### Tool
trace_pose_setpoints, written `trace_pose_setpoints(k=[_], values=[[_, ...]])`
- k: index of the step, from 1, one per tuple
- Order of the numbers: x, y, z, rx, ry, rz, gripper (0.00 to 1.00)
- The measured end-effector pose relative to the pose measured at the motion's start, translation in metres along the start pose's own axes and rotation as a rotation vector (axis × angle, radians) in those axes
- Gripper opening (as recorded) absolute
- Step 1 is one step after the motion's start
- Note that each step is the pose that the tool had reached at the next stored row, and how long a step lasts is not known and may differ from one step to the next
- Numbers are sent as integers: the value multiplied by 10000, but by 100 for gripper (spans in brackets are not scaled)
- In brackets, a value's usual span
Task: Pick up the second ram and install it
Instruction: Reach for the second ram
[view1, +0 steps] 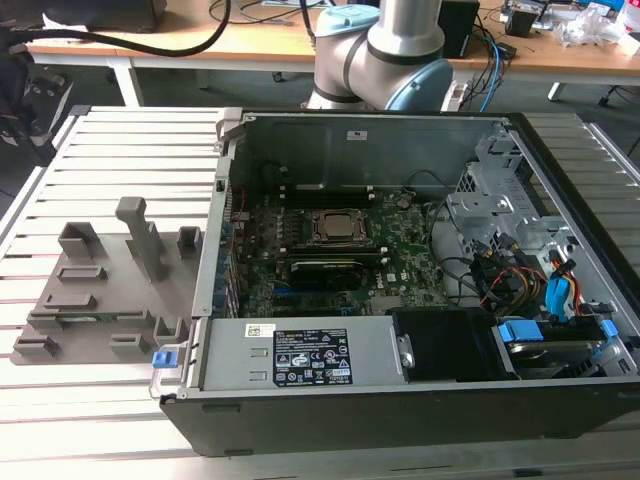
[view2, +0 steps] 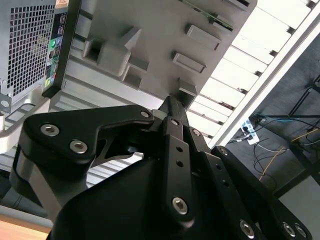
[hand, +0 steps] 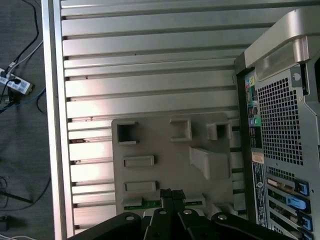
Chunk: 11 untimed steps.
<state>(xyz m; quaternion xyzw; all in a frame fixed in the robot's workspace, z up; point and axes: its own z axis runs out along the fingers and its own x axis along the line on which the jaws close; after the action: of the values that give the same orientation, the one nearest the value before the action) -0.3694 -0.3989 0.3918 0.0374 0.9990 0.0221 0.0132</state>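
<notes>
First wrist view: ram (hand: 134, 204) on tray (hand: 167, 150)

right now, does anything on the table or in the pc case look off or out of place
Nothing stands out. The computer case sits square on the slatted table, the grey fixture tray lies flat beside it, and the second ram rests level in its tray slot, well away from the tool.
</notes>
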Motion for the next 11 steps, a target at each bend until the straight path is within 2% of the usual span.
trace_pose_setpoints(k=[3,6,9,11], values=[[102,-8,-1,0,0,0,11],[137,-10,-1,0,0,0,11],[215,-16,-2,0,0,1,11],[223,-19,-1,-1,0,-1,11]])
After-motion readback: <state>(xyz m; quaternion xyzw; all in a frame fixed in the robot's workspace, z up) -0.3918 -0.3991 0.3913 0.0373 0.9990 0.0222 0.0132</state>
